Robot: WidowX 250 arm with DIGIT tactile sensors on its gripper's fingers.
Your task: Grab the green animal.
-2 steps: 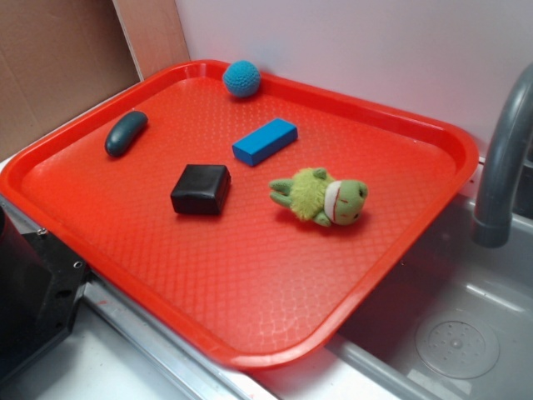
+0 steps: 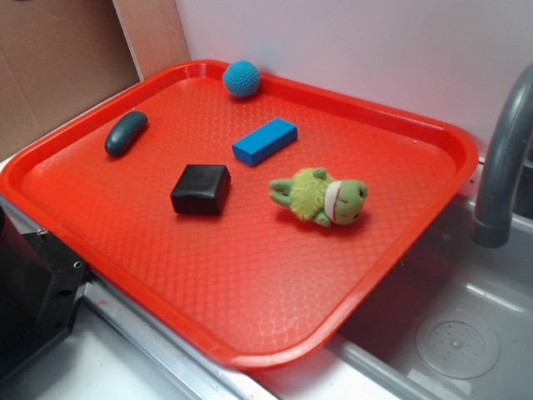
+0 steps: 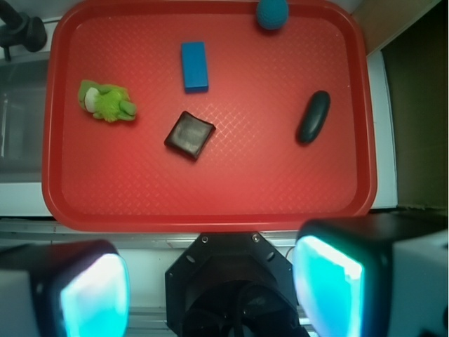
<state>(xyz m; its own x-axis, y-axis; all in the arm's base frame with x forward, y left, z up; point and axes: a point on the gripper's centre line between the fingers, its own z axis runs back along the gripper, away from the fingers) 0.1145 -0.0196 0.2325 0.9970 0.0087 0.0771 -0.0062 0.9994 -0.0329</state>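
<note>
The green animal [image 2: 321,197], a small fuzzy yellow-green plush with a white-and-red mouth, lies on its side on the red tray [image 2: 275,312], right of the middle. In the wrist view the green animal [image 3: 106,102] lies at the tray's left part. My gripper [image 3: 210,291] is open and empty, high above the near side of the tray. Its two fingers [image 3: 91,295] show at the bottom of the wrist view. The gripper itself does not show in the exterior view.
Also on the tray are a blue block [image 2: 265,141], a black square block [image 2: 201,189], a dark teal oval object [image 2: 126,133] and a blue knitted ball [image 2: 241,78]. A grey faucet [image 2: 504,162] and sink [image 2: 458,342] lie to the right. The black robot base [image 2: 33,292] is at the lower left.
</note>
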